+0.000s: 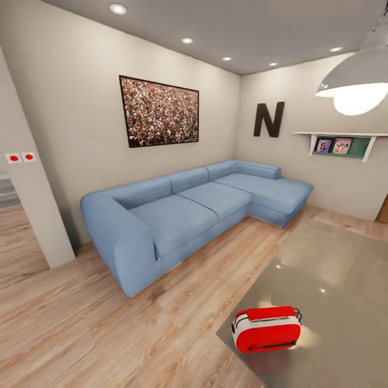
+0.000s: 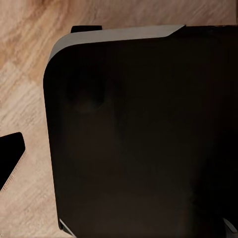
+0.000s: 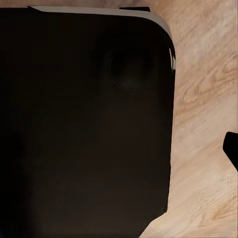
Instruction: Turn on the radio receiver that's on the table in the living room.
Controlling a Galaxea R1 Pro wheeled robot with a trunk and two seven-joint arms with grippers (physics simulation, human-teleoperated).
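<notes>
1. The living room's blue sofa (image 1: 199,215) lines the far wall.
2. The table (image 1: 334,269) sits low right.
3. The radio (image 1: 267,328) lies near its near corner, long axis sideways, probably nearer the right arm.
4. Grippers: openness cannot be judged.

Left wrist view: broad black body panel (image 2: 144,134), rounded corner, thin grey edge strip along one side. Right wrist view: same matte black panel (image 3: 84,119), rounded corner, faint round recess, grey rim.
</notes>
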